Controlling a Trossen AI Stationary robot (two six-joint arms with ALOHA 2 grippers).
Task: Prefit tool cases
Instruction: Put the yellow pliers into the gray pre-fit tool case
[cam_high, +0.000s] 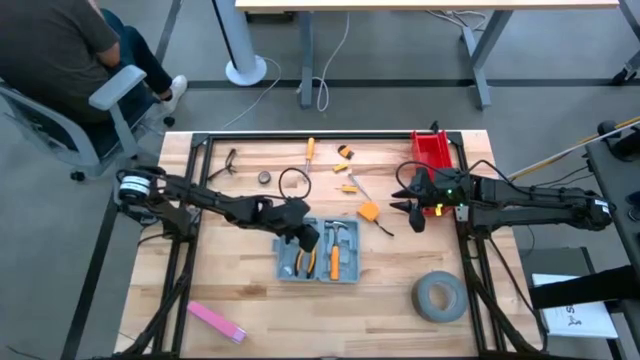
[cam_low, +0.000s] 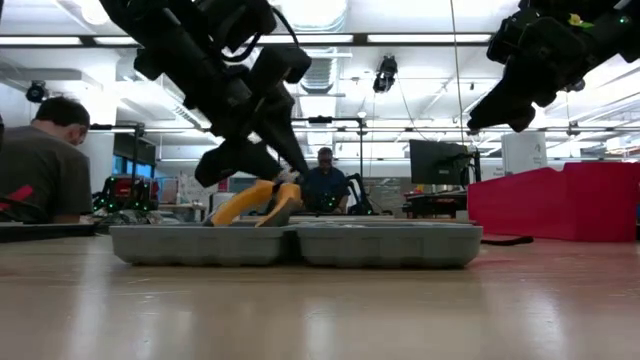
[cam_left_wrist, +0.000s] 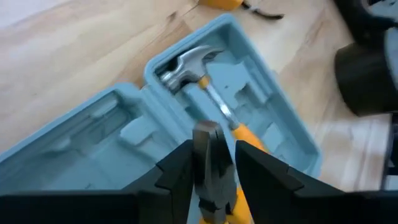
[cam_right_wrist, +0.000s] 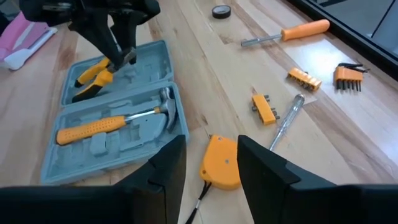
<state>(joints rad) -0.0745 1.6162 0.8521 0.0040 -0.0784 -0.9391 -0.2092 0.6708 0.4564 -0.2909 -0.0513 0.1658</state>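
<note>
High view: case (cam_high: 318, 262) has hammer (cam_high: 338, 246) in; left hand (cam_high: 303, 243) grasping pliers (cam_high: 304, 262), right hand (cam_high: 412, 213) released, 5ish tools left.

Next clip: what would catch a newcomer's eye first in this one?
The open blue-grey plastic tool case in the middle of the wooden table, an orange-handled hammer lying in one half. The left gripper holds orange-handled pliers over the other half. The right gripper, open and empty, hovers above an orange tape measure beside the case, near the red bin.
</note>
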